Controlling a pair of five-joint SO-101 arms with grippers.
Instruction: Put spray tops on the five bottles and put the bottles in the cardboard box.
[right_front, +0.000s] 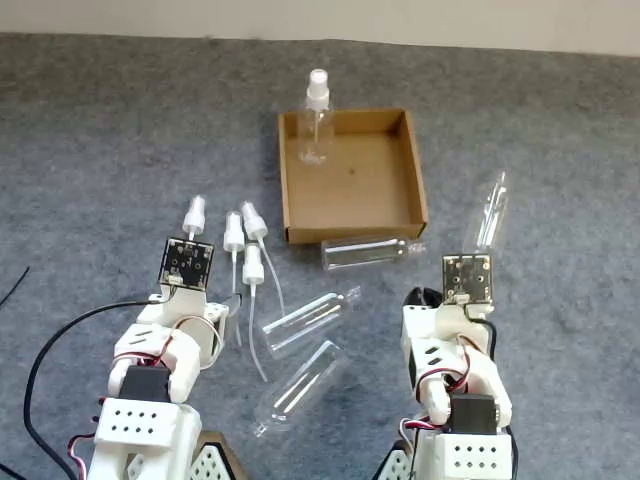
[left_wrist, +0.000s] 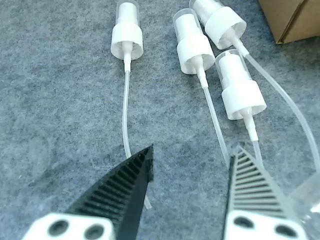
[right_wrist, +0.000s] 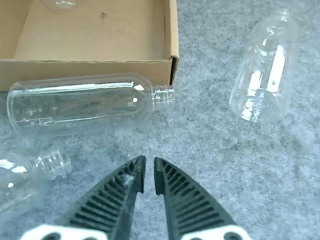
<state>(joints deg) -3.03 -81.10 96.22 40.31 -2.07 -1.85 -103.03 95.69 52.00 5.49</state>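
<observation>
Clear open-necked bottles lying, capped bottle in cardboard box, left tool spread, right tool closed

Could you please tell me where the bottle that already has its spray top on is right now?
In the high view the capped bottle stands upright inside the box, in its far left corner, beyond the loose spray tops.

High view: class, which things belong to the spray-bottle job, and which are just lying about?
Job: cardboard box; capped bottle standing in it; four open bottles lying on the carpet; four loose spray tops.
Lying about: black cable.
</observation>
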